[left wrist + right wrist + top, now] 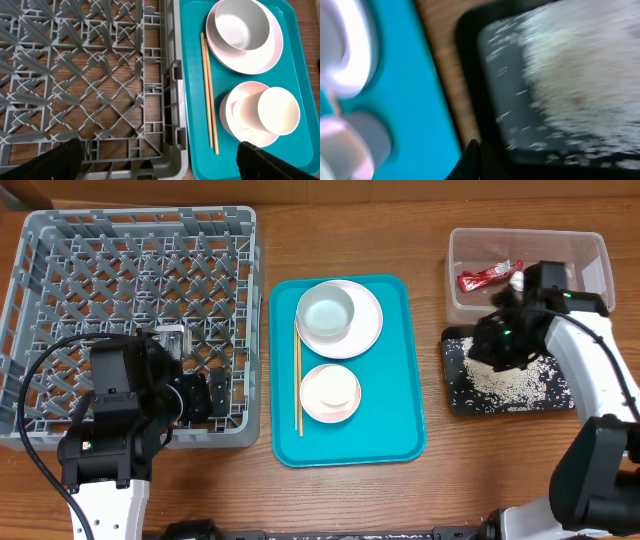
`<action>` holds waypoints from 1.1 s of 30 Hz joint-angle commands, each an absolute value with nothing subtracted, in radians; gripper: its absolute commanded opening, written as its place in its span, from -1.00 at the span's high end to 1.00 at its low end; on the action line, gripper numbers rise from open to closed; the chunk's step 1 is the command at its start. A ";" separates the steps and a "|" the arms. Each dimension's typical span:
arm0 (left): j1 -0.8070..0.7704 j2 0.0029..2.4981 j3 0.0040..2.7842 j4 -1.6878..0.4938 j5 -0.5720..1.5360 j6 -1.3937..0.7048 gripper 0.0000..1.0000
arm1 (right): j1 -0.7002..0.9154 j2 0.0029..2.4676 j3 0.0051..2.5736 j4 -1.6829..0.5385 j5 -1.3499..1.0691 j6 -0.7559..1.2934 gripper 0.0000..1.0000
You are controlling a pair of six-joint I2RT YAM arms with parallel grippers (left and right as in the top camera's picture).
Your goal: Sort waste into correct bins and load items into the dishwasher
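Here, chopsticks (298, 378) lie lengthwise along tray (398, 385).

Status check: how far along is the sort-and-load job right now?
Done: the red wrapper sits in the clear tub, and the rice lies on the black tray.
In hand: nothing visibly. The right claw hovers at the black tray's edge, its view blurred. The left claw is open over the rack's corner.
Left: plate, grey bowl, pink bowl, cup and chopsticks are all on the teal tray. The rack holds no dishes.
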State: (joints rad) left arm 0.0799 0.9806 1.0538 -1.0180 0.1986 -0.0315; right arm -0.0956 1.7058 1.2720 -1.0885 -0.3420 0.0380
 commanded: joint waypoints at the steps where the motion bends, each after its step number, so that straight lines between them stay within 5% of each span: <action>1: 0.078 0.982 1.076 -1.015 0.211 -0.049 -1.00 | -0.030 1.700 1.263 -1.111 -0.429 -0.096 0.93; 16: 0.078 0.982 1.076 -1.015 0.210 -0.049 -1.00 | 0.068 1.729 1.130 -0.989 -0.139 0.114 0.81; 33: 0.078 0.982 1.076 -1.019 0.210 -0.049 -1.00 | 0.068 1.729 1.123 -0.951 -0.263 0.082 0.93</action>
